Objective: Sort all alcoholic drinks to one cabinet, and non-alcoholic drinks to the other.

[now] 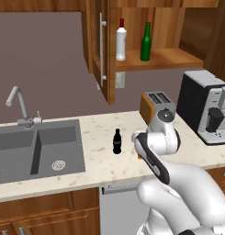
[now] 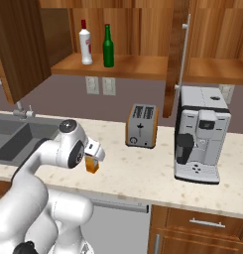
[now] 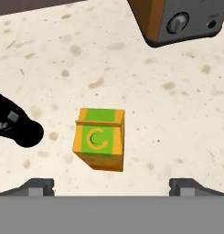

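In the left base view we see the white bottle and the green bottle standing upright side by side on the open cabinet's shelf at upper centre, slightly apart. The cola bottle stands upright on the desk at mid-frame, right of the sink. The toaster sits behind the arm, and the coffee machine is at the right edge.

In the right base view we find both tall bottles on the shelf at upper left, white one left of green one. The carton stands on the desk at centre left, its top tucked under the arm's wrist. The toaster is at centre and the coffee machine to its right.

In the hand view we look down on the carton, upright on the speckled desk at frame centre. The gripper is spread wide, one fingertip at lower left and the other at lower right, both clear of the carton, nothing between them. The cola bottle shows as a dark shape at the left edge, near the carton but not touching. The toaster's corner fills the upper right.
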